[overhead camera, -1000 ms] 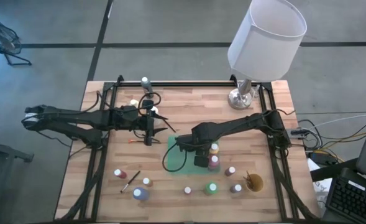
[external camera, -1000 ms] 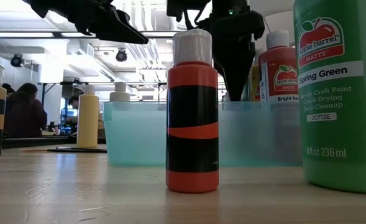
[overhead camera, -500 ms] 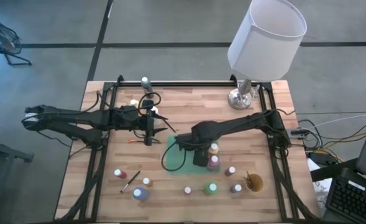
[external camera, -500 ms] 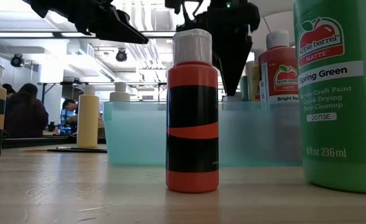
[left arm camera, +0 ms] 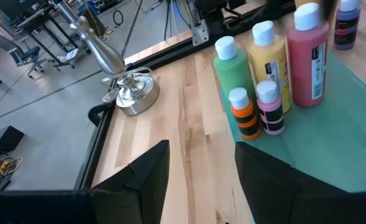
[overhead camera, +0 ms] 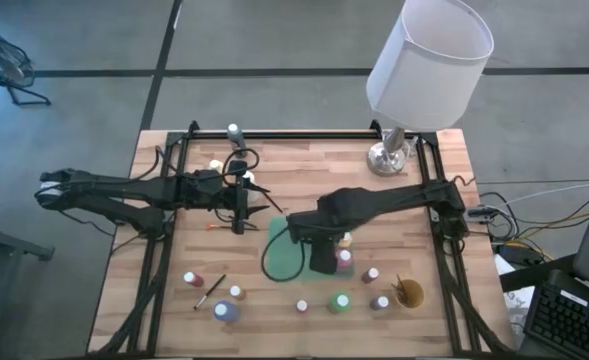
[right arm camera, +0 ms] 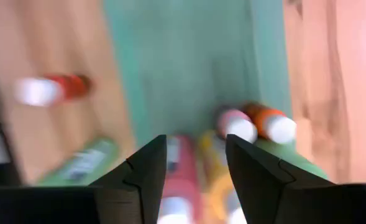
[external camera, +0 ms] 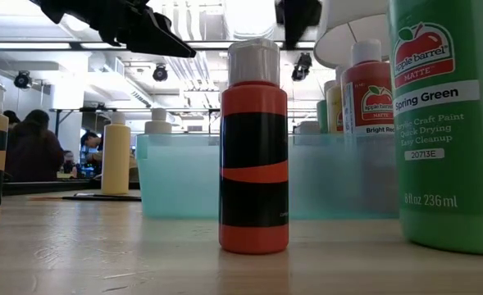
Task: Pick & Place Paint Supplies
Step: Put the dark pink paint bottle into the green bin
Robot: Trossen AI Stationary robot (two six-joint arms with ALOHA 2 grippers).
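High view, wooden table (overhead camera: 304,190), grey floor (overhead camera: 94,110)

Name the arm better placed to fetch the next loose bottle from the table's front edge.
Right. Its open, empty end effector hangs over the green tray, nearest the loose bottles. The left end effector waits, open, farther back.

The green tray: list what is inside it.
Inside the green tray stand a green bottle, a yellow bottle, a red bottle, an orange bottle and a pink bottle; anything behind them is hidden.
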